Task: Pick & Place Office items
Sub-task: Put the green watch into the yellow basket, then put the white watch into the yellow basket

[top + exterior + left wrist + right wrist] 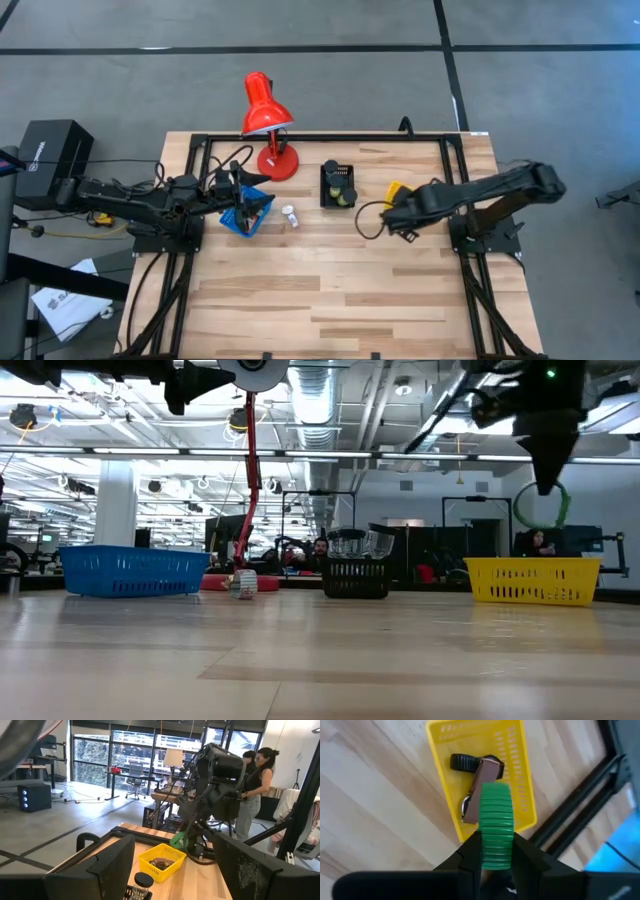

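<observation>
A wooden table (pixel 330 290) in an open office hall carries a blue bin (pixel 132 571), a black bin (pixel 338 184) and a yellow bin (pixel 485 780). The right gripper (pixel 495 851) is pinched on a green ribbed ring (pixel 495 824), held above the yellow bin, which already contains a brown block (pixel 481 784). The placing step is judged in hand; lowering and release are called for next. The left gripper (pixel 172 870) is held spread over the blue bin.

A green ribbed ring (pixel 495 825) stands on its edge, clamped between two dark fingers (pixel 468 854), above the yellow bin (pixel 518 761). In this bin lie a brown block (pixel 482 784) and a black ribbed piece (pixel 462 762). A white tube (pixel 289 215) lies on the table (pixel 330 285) just beside the blue bin (pixel 232 222). Glass jars with black lids sit in the black bin (pixel 326 200).
</observation>
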